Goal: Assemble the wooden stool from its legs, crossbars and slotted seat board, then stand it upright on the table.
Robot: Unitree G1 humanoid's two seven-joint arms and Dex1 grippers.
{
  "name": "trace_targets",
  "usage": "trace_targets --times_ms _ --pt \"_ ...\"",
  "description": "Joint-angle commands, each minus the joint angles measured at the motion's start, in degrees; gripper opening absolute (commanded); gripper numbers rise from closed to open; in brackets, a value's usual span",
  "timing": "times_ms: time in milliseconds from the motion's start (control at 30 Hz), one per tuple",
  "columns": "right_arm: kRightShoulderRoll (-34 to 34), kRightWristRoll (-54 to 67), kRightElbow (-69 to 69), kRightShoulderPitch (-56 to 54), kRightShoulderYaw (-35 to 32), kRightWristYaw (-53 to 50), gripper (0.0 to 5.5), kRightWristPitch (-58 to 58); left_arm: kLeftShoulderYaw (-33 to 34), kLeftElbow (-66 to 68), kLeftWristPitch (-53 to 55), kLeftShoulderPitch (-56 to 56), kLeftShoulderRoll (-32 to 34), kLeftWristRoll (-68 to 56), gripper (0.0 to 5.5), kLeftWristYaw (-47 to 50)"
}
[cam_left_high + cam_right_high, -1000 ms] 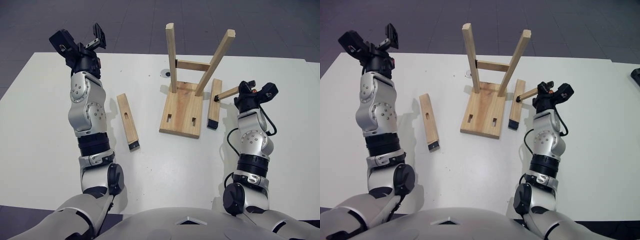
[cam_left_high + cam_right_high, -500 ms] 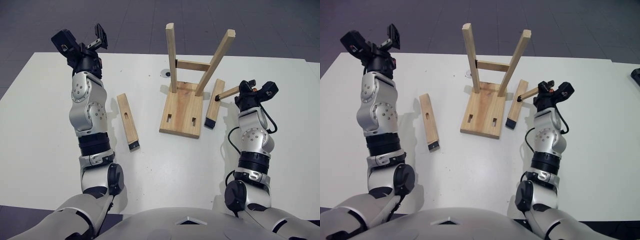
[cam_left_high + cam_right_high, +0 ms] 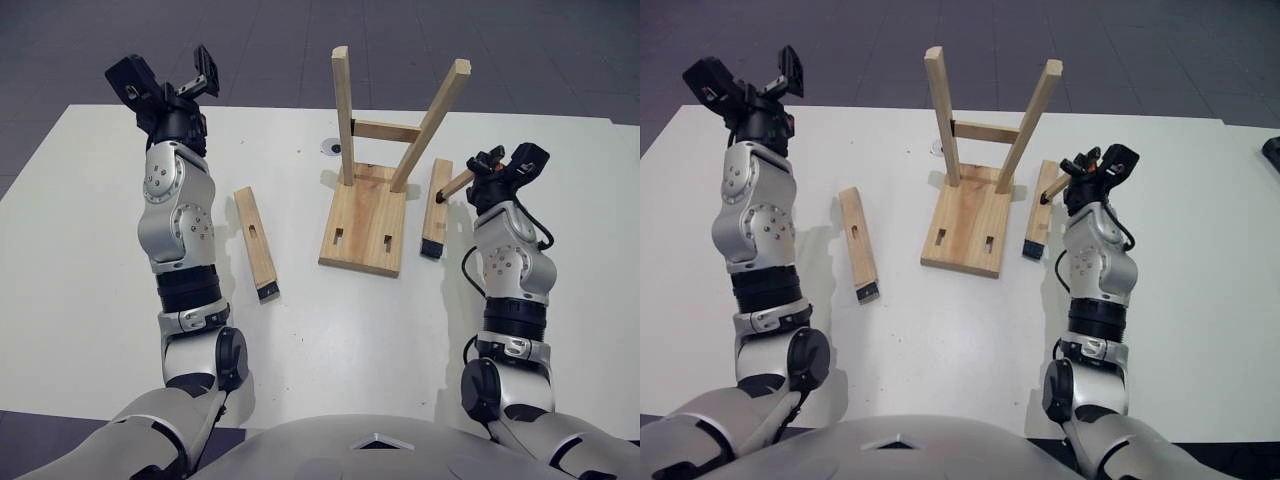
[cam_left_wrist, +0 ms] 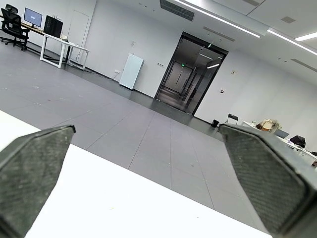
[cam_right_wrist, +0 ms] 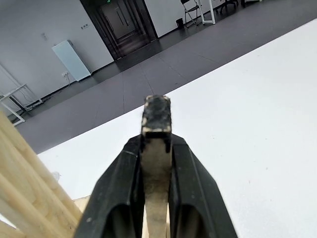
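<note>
Standing in the seat [image 3: 365, 225] are two legs [image 3: 343, 110] and one crossbar [image 3: 385, 130]; two loose legs [image 3: 255, 243] remain. Right end effector [image 3: 482, 170] clamps a second crossbar [image 3: 456, 184]; left end effector [image 3: 170, 82] gapes empty.

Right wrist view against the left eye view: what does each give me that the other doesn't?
Right wrist view adds the close grip: the right tool shut on the crossbar, a finger on each side, its dark end sticking out. Left eye view adds the layout: the seat board with two standing legs, loose legs lying on either side, the left tool raised and open. Both show the held crossbar and the white table.
</note>
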Motion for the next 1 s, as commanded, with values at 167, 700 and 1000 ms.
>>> trace_targets --times_ms 167,700,1000 --pt "-0.2 -6.6 0.1 3.7 4.6 -1.0 0.41 4.0 -1.1 -1.4 2.9 -1.6 0.5 0.2 5.40 0.9" --pt "2.1 -12.7 2.2 13.2 8.4 2.3 0.41 2.5 -1.2 -3.9 5.6 -0.9 0.1 0.7 5.40 2.4" --pt "2.2 -13.4 2.3 12.1 8.8 2.9 0.41 4.1 -1.3 -4.8 5.7 -0.5 -0.6 0.8 5.40 3.4"
